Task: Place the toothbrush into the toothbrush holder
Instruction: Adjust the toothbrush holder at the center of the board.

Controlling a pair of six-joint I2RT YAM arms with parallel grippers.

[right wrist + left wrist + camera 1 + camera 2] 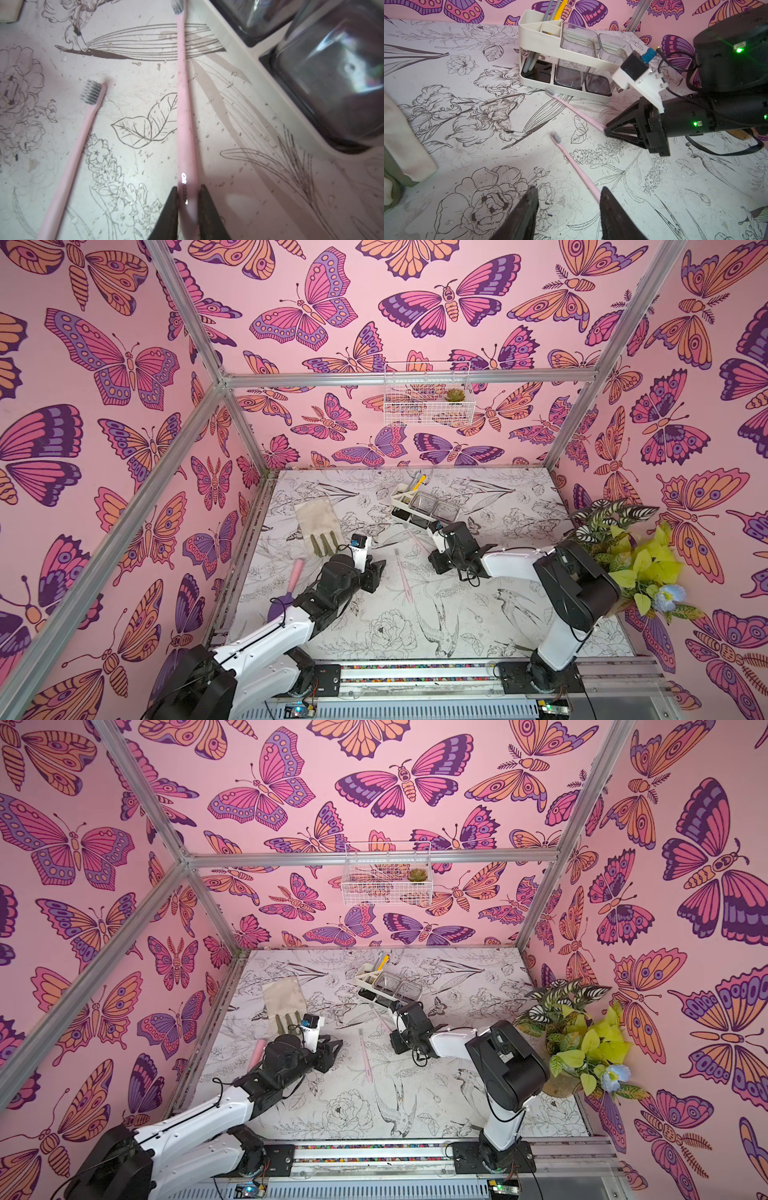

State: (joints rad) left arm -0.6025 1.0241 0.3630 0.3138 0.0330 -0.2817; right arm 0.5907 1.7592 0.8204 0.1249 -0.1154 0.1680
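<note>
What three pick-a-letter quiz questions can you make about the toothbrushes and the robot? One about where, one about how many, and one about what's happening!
1. On the table, where is the toothbrush holder?
A. at the near edge, by the arms' bases
B. toward the far end
C. in the near left corner

2. How many pink toothbrushes lie on the table?
A. one
B. two
C. four

3. What is the right gripper doing?
A. gaping wide in the air
B. holding a cup
C. closed on a pink toothbrush's handle

Answers:
1. B: both top views show the holder at the far end.
2. B: one lies beside the holder, and another lies apart from it.
3. C: its jaws press both sides of the handle of the one beside the holder.
</note>
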